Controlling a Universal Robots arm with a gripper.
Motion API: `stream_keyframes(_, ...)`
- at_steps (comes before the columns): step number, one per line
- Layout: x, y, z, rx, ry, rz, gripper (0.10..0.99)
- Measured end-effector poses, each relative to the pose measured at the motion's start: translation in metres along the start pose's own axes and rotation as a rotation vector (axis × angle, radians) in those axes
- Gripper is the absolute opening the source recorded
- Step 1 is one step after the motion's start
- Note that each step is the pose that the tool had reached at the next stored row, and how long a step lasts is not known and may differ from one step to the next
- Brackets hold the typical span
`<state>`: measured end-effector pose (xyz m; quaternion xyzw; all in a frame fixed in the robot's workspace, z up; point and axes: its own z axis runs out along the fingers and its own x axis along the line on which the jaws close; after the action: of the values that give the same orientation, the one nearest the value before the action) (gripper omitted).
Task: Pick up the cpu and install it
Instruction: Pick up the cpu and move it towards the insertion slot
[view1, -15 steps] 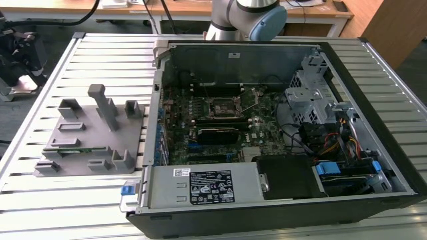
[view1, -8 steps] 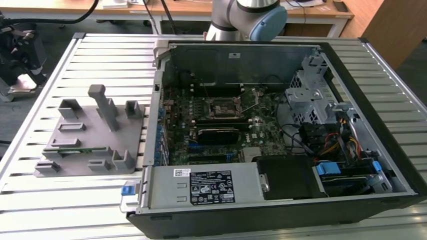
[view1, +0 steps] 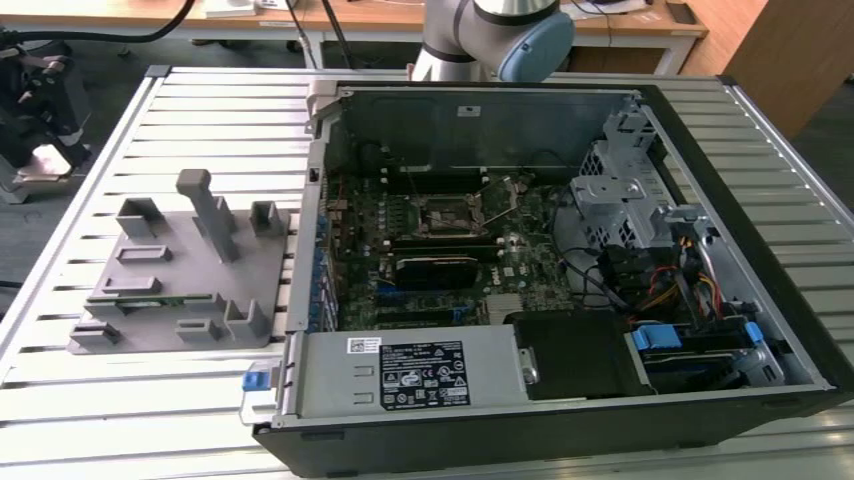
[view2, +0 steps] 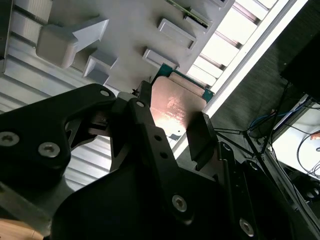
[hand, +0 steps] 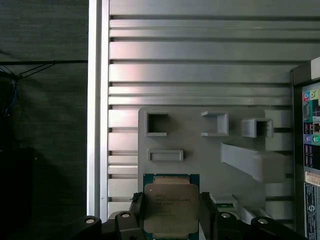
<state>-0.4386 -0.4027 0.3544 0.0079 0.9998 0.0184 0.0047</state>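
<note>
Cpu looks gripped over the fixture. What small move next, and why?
Probably carry it sideways toward the open computer case: the pincer is shut on the cpu over the grey fixture, while the motherboard socket sits inside that case.

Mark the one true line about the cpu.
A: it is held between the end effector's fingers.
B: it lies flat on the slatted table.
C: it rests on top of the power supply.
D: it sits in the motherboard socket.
A: in the first wrist view the cpu sits between the two fingers of the end effector, one on each side edge, with the grey fixture block behind it.
</note>
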Motion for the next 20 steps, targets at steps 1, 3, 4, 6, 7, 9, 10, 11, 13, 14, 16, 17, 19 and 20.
stream_keyframes(1,0.0000,0.0001,-0.0004,0.000,0.0000,0.000,0.525)
stream_keyframes(3,0.0000,0.0001,-0.0014,0.000,0.0000,0.000,0.525)
stream_keyframes(4,0.0000,0.0002,-0.0019,0.001,0.0000,0.000,0.525)
stream_keyframes(6,0.0000,0.0002,-0.0026,0.000,-0.0001,0.000,0.525)
stream_keyframes(7,0.0000,0.0002,-0.0029,0.001,-0.0002,0.000,0.525)
stream_keyframes(9,0.0000,0.0003,-0.0038,0.001,0.0000,0.000,0.525)
stream_keyframes(10,0.0000,0.0004,-0.0043,0.001,0.0000,0.000,0.525)
stream_keyframes(11,0.0000,0.0004,-0.0048,0.001,0.0000,0.000,0.525)
stream_keyframes(13,-0.0001,0.0005,-0.0058,0.001,-0.0001,0.000,0.525)
stream_keyframes(14,0.0000,0.0005,-0.0064,0.001,0.0000,0.000,0.525)
stream_keyframes(16,0.0000,0.0006,-0.0075,0.001,0.0000,0.000,0.525)
stream_keyframes(17,-0.0001,0.0006,-0.0081,0.001,0.0000,0.000,0.525)
stream_keyframes(19,-0.0001,0.0007,-0.0093,0.001,0.0000,0.000,0.525)
stream_keyframes(20,-0.0001,0.0007,-0.0099,0.001,0.0000,0.000,0.525)
